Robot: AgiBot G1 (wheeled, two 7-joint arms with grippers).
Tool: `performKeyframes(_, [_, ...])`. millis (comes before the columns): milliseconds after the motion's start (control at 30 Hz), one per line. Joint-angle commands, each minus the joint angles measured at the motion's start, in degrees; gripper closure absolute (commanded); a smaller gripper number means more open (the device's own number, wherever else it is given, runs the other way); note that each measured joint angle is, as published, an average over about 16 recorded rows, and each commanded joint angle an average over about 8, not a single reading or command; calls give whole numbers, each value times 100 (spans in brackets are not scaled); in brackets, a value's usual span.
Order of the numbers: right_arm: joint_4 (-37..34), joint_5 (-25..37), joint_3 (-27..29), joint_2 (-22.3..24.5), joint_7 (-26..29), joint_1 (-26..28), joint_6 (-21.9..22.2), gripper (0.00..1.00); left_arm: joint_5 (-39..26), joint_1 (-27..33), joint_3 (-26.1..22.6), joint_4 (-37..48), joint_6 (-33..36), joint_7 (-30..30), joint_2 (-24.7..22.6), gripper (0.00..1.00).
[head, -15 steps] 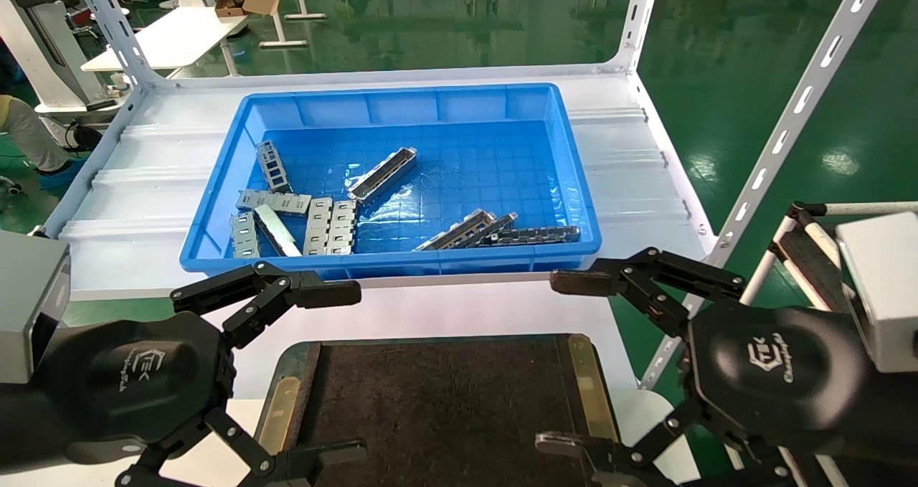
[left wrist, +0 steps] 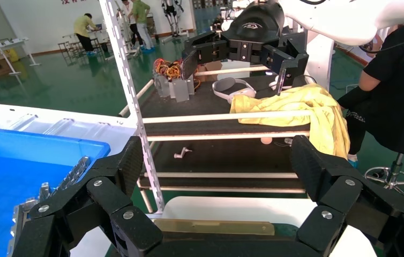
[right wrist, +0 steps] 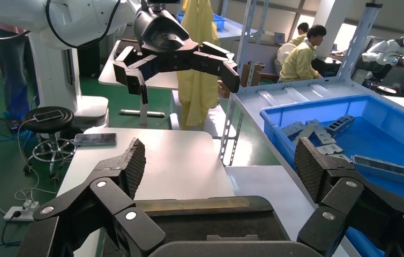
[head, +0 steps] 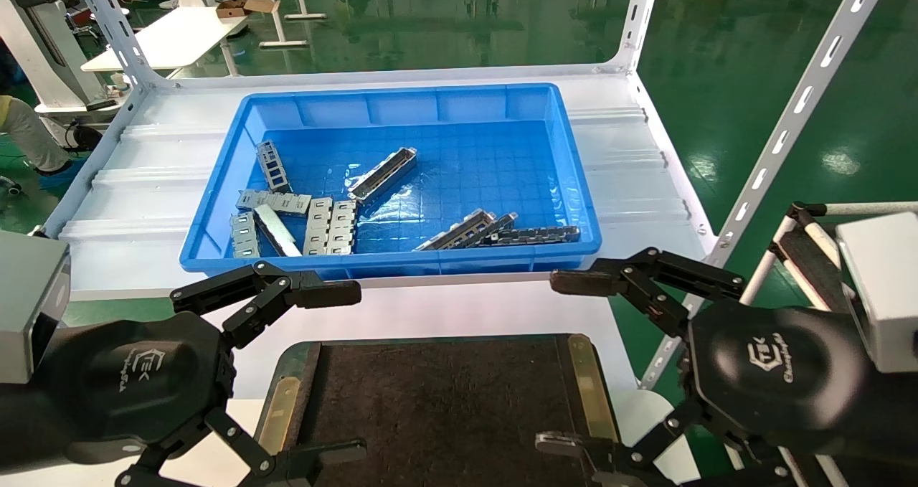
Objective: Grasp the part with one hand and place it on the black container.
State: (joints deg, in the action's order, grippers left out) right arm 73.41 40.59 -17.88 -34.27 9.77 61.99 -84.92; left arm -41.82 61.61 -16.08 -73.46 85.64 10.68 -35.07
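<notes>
The part, a shiny silver channel bar with rectangular cut-outs, lies on a slant in the middle of the blue bin. It also shows in the right wrist view. The black container lies at the near edge, between my two grippers, and its felt floor is bare. My left gripper is open and empty over the container's left side. My right gripper is open and empty over its right side. Both are well short of the bin.
Several short grey slotted plates lie at the bin's near left. Darker long bars lie at its near right. The bin stands on a white shelf with slotted uprights at its corners. A cart with rails stands at the right.
</notes>
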Motion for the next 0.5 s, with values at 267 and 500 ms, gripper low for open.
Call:
performKeyframes(267, [0,0,0,0,0,0,0,0,0,0,0,0,0,0,0,0])
performKeyframes(500, [0,0,0,0,0,0,0,0,0,0,0,0,0,0,0,0])
